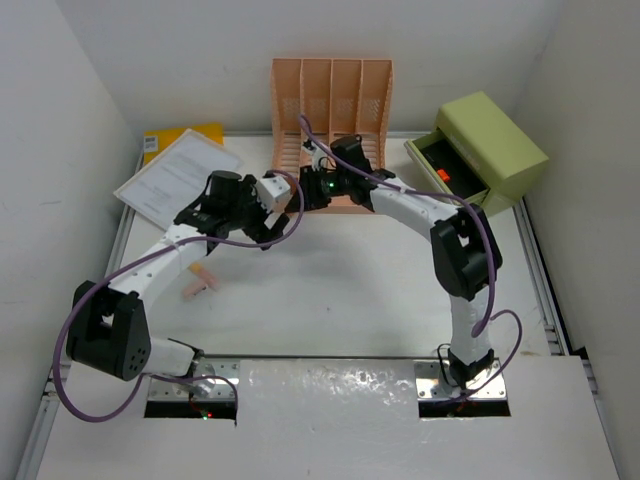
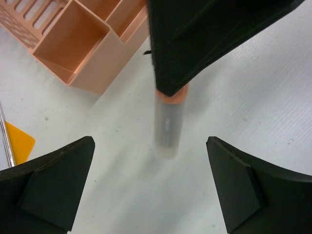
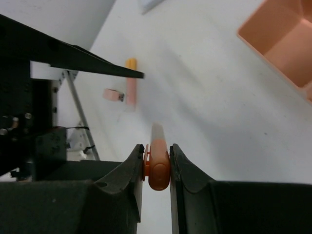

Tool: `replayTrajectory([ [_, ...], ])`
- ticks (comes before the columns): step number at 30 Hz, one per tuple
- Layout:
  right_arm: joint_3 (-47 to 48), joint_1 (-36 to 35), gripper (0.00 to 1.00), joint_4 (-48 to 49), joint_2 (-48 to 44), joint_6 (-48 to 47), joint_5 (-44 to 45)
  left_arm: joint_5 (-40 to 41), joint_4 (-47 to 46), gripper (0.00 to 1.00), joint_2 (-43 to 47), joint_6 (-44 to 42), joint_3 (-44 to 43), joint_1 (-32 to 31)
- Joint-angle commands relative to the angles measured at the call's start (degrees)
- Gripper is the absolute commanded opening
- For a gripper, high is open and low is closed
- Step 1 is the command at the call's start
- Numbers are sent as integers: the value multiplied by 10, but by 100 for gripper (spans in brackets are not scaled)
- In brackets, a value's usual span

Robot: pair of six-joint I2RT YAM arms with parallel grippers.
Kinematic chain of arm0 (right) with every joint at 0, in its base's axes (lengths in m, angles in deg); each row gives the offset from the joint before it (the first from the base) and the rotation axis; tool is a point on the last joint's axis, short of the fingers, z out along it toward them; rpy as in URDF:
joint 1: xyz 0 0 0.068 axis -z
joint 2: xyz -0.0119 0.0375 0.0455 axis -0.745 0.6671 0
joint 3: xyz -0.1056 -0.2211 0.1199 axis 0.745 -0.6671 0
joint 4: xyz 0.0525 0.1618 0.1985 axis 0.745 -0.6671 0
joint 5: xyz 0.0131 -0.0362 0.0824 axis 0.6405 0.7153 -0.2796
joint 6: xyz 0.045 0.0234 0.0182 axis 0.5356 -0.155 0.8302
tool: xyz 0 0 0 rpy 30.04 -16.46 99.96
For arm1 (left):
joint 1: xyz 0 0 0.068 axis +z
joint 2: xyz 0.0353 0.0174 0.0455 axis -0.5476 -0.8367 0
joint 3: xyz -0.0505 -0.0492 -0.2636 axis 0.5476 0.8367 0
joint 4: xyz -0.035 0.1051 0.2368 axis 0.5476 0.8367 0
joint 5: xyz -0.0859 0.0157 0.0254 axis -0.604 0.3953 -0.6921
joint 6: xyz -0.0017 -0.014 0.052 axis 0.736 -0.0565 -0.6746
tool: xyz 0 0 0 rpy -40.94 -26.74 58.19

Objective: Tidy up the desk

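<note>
One pen [image 3: 158, 171] is pinched in my right gripper [image 3: 157, 152] over open desk [image 3: 219, 97]; left gripper [image 2: 150, 142] gapes empty by the rack [image 2: 73, 41] edge.

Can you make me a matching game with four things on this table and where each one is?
Things:
1. peach file rack
2. green drawer box
3. paper sheet
4. orange pen

Places:
A. far left corner
B. held by the right gripper
C. far edge, in the middle
D. far right, drawer open

Pairs: 1-C, 2-D, 3-A, 4-B
</note>
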Motion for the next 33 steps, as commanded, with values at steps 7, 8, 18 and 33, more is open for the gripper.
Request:
replayTrajectory([
  [7,41,115,0,-167,-143,-157,227,43,93,100,10,42,-83,14],
  [8,73,121,0,-216,-156,-203,306,49,98,100,19,31,-77,18],
  [18,340,143,0,-497,-51,-366,731,64,140,100,17,-29,-20,99],
  [33,338,193,1,-507,63,-398,819,48,149,99,15,-47,-6,103],
])
